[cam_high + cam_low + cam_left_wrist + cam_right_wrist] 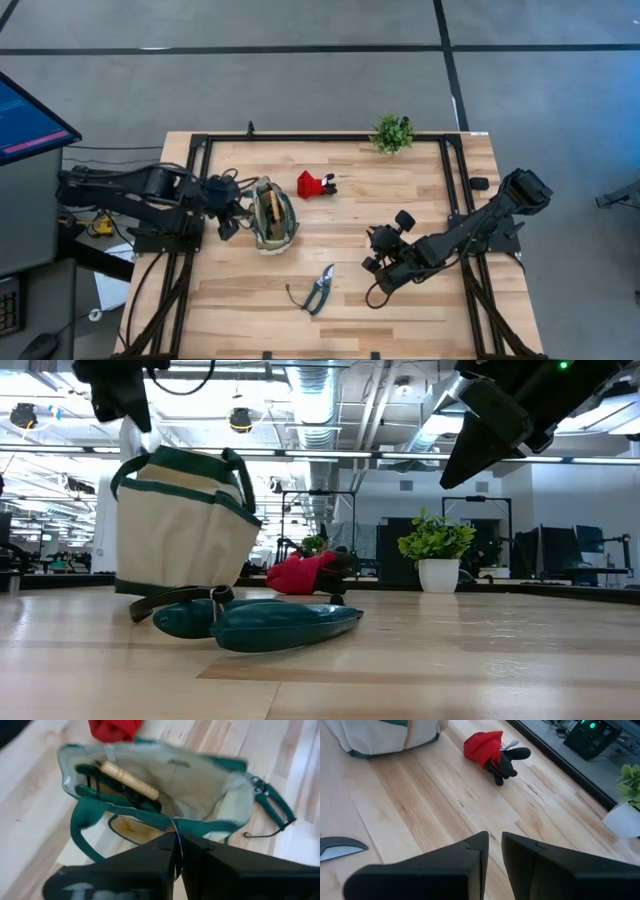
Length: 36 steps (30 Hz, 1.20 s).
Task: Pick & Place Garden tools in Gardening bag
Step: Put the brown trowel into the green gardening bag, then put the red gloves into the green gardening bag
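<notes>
The gardening bag (273, 215) stands open on the left half of the table (420, 300), with a wooden trowel handle (129, 780) already resting inside it. Two tools are not yet in: the red-and-black tool (315, 184) lies just beyond the bag's far-right side, and the green-handled pruning shears (320, 288) lie nearer the front edge, their long axis running on a slant from the front-left toward the back-right. The relation the next move seems to turn on is the one between these loose tools and the right gripper (378, 252) — it hangs above the bare wood to the right of both, with the shears lying to its front-left and the red-and-black tool farther off toward the back-left. Its wrist view faces the red-and-black tool, which suggests that as the likelier target, though either is within this arm's side of the table. Its fingers (470, 851) stand nearly together with only a narrow slit between them, and they hold and touch nothing. The left gripper (228, 218) hovers just beside the bag's left rim — its fingers meet in its wrist view, empty, directly over the bag's green handle (95, 810). The small plant (392, 133) at the back edge is well apart from all this.
</notes>
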{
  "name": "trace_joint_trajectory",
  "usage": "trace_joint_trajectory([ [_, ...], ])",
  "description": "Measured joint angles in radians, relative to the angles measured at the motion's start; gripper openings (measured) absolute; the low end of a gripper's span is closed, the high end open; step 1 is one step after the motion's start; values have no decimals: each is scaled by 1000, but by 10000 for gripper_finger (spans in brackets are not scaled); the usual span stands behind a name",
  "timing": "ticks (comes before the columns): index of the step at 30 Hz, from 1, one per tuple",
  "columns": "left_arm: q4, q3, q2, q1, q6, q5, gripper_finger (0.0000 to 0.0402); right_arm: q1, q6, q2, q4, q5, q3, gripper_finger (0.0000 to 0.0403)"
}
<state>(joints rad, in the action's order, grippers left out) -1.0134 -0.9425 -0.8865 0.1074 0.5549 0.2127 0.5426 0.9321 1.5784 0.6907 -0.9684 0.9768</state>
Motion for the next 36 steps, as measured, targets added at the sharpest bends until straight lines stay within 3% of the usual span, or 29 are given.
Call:
trace_joint_trajectory([
  [8, 103, 135, 4, -2, 3, -24, 2, 0, -15, 0, -11, 0, 0, 46],
  [18, 112, 139, 3, -2, 3, -8, 9, 0, -52, 0, -41, 0, 0, 46],
  [24, 115, 140, 10, -2, -2, 15, 48, 0, -52, 0, -41, 0, 0, 46],
  [30, 119, 99, 40, -2, -51, 9, 94, 0, -52, 0, -42, 0, 0, 46],
  [36, 118, -7, 90, -2, -95, 9, 105, 0, -52, 0, -42, 0, 0, 46],
])
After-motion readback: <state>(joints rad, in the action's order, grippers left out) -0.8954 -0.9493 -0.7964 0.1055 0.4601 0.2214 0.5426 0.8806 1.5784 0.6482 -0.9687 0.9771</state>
